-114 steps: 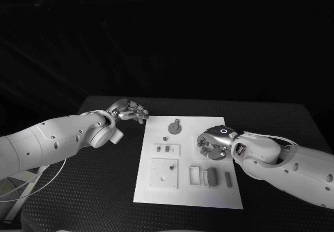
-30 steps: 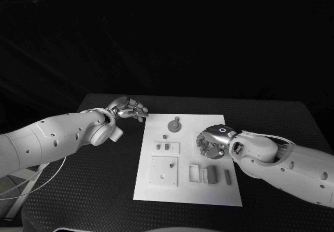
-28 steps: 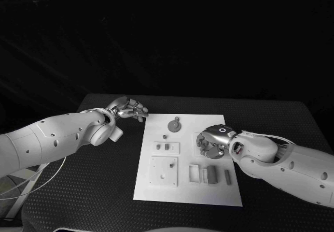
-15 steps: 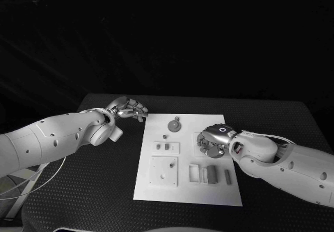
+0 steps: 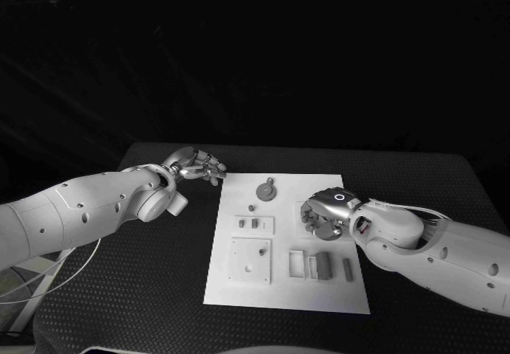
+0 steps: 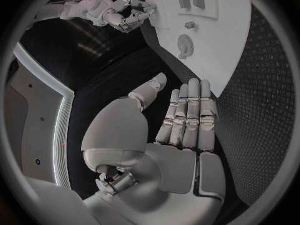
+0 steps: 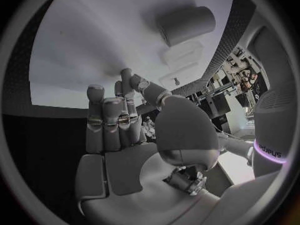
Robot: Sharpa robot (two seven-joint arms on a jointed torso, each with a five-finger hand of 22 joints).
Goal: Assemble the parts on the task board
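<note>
The white task board [image 5: 278, 295] lies mid-table. On it are a round grey disc with a tab [image 5: 266, 193], a small plate with two pegs [image 5: 253, 225], a square plate with holes [image 5: 250, 263] and grey blocks beside empty white frames [image 5: 322, 265]. My right hand [image 5: 322, 217] is bent down over the board's right-middle, fingertips partly drawn together above it; what lies between them is hidden. My left hand [image 5: 197, 166] hovers off the board's far left corner, fingers apart and holding nothing. The left wrist view shows the disc [image 6: 185, 45] and the right hand [image 6: 119, 15].
The black textured table [image 5: 127, 280] runs round the board on all sides. In the right wrist view a grey block [image 7: 185, 24] and white frames [image 7: 184, 52] lie beyond the right hand [image 7: 122, 115].
The right hand's fingers have shifted a little over the same spot of the board. The left hand has kept still.
</note>
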